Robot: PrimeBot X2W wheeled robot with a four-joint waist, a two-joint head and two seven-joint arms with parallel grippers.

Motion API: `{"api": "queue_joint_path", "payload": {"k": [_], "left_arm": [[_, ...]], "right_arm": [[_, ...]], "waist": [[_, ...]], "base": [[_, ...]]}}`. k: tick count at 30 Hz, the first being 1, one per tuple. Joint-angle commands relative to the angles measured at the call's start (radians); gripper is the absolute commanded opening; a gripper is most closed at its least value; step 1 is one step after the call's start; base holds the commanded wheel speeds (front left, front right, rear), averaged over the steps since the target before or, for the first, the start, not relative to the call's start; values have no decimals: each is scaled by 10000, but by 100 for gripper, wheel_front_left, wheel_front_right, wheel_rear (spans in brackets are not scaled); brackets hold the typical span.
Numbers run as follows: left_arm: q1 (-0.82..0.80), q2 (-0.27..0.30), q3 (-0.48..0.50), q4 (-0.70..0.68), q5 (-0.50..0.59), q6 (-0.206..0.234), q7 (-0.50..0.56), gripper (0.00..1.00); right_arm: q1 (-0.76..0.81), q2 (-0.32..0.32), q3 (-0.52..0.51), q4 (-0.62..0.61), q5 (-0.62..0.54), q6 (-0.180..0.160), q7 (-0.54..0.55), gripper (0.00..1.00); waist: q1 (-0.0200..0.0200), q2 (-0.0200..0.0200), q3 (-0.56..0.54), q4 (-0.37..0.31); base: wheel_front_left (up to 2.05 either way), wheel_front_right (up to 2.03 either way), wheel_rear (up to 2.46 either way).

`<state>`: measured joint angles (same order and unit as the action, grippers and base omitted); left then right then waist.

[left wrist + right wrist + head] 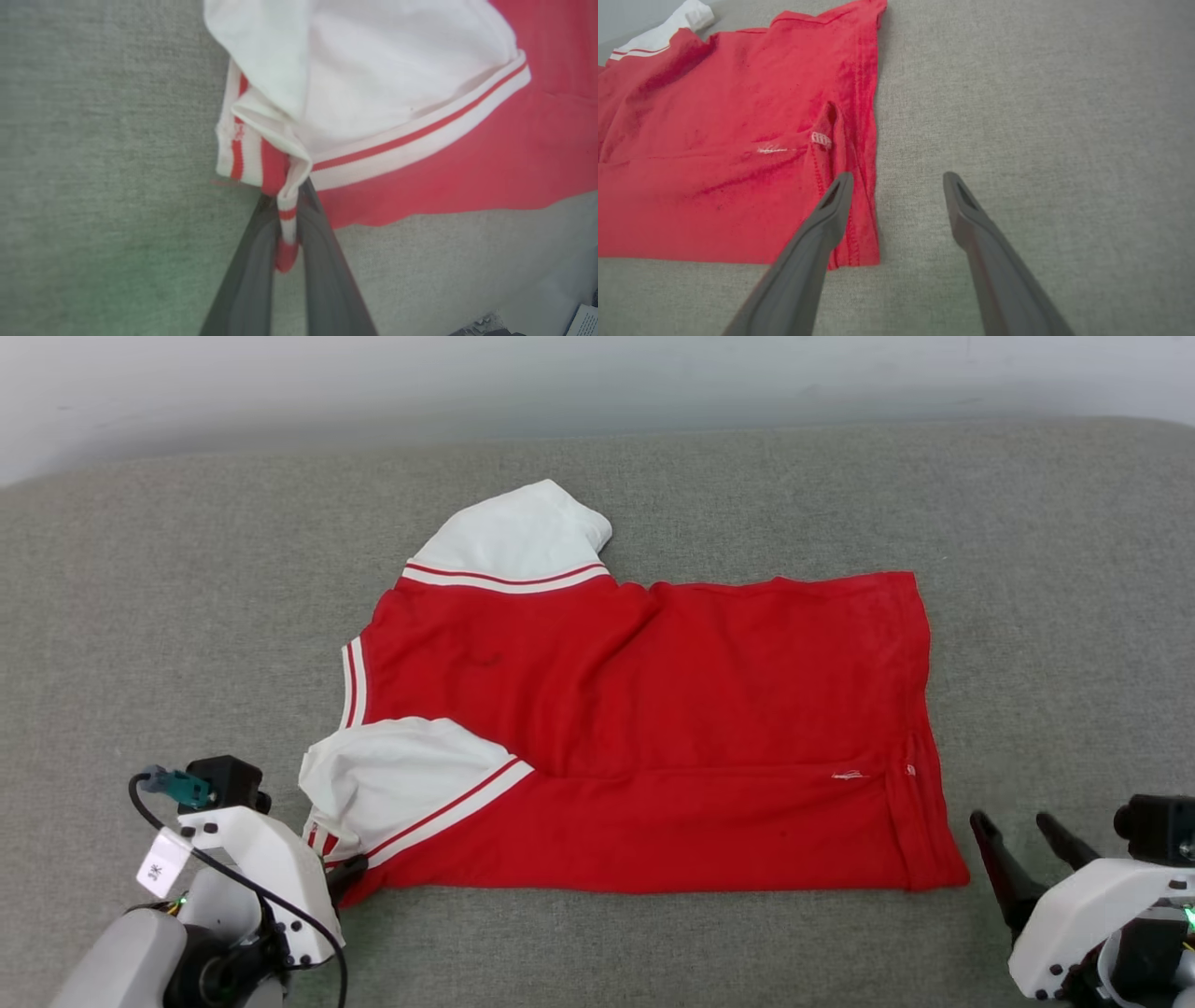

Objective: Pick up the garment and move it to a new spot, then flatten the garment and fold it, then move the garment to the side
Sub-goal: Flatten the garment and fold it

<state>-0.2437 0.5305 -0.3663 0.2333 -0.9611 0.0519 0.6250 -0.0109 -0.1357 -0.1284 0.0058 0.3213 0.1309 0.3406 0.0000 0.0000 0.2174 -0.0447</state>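
- Spread nearly flat on the grey counter (187, 616): garment (653, 728), sleeves left, hem right.
- Pinching striped trim (237, 158) at near-left corner with clenched left hand (287, 200).
- Poised beside near hem corner (864, 252) with right hand (896, 179) released.
- Probably soft, light, limp; best gripped at corners.

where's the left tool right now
In the head view the left tool is at lower left, shut on the striped trim of the garment, just below its near white sleeve.
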Motion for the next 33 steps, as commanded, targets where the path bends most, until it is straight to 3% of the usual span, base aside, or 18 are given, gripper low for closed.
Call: {"api": "queue_joint_path", "payload": {"k": [1,7,13,24,25,26,33], "left_arm": [[176,-95,-83,-110,156,-9,-213,0],[230,217,188,-1188,595,210,-920,0],[239,398,203,-2184,943,444,-1106,0],[257,327,-8,-3076,1182,611,-1119,0],[281,313,-19,-3073,1159,596,-1130,0],[306,308,-23,-3055,1138,584,-1145,0],[526,234,21,-2850,1196,613,-1522,0]], "right_arm": [[139,-182,-16,-5,92,-6,677,100],[17,-528,307,-274,339,-6,2366,100],[-489,-725,837,-107,403,-6,3037,100],[-1199,-534,1907,2216,633,0,3473,100],[-1209,-539,2005,2341,702,11,3468,46],[-1240,-518,2044,2426,779,11,3420,0],[-1379,-979,1866,2152,845,-5,3151,0]], "waist": [[0,0,-65,64],[0,0,-59,302],[0,0,197,516],[0,0,741,785],[0,0,748,798],[0,0,740,806],[0,0,234,836]], "base": [[0,0,0],[0,0,0],[0,0,0],[0,0,0],[0,0,0],[0,0,0],[0,0,0]]}}
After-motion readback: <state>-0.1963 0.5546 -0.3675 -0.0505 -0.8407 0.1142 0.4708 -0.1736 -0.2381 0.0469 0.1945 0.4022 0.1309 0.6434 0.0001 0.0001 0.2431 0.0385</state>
